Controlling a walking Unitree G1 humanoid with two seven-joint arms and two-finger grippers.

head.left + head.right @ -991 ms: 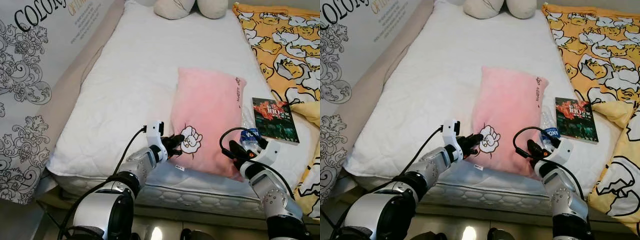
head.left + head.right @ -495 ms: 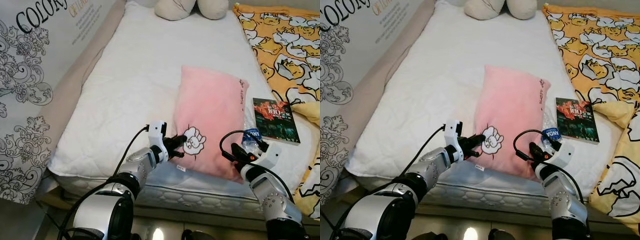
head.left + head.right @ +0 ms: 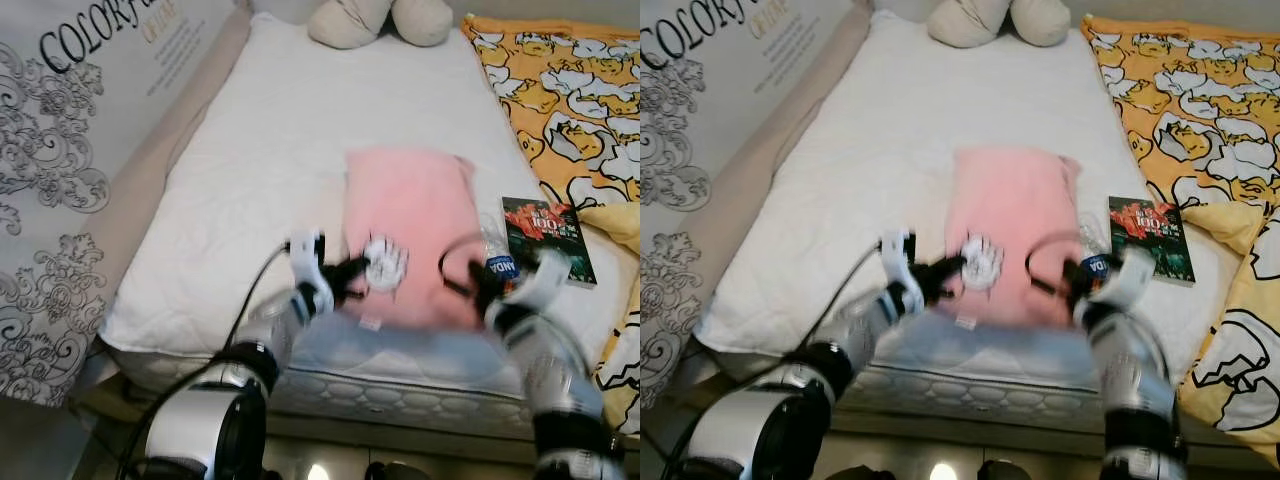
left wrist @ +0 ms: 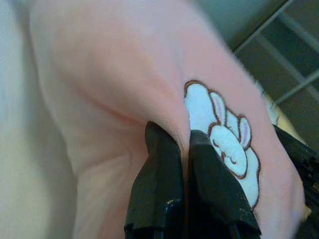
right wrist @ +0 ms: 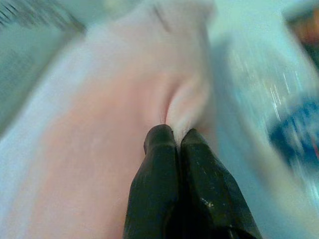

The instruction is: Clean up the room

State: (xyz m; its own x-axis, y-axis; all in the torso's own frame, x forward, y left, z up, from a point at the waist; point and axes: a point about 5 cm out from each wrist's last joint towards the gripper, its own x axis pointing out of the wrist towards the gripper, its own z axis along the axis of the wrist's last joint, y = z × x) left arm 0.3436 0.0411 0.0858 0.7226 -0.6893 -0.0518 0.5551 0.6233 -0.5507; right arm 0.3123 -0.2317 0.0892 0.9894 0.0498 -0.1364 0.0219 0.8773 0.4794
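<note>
Wrist views show both grippers pinching thin folds of the pink pillow (image 3: 405,215) at the bed's (image 3: 250,180) foot.
Left gripper (image 4: 183,144) and right gripper (image 5: 177,137) are clamped on fabric only; you risk a fold slipping free, or nudging the water bottle (image 3: 497,262) beside it.

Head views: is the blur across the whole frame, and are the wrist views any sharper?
Left eye view: blur on the arms and pink pillow; the book stays sharp. Left wrist view: crisp on the left gripper pinching the pillow. Right wrist view: smeared around the right gripper.
</note>
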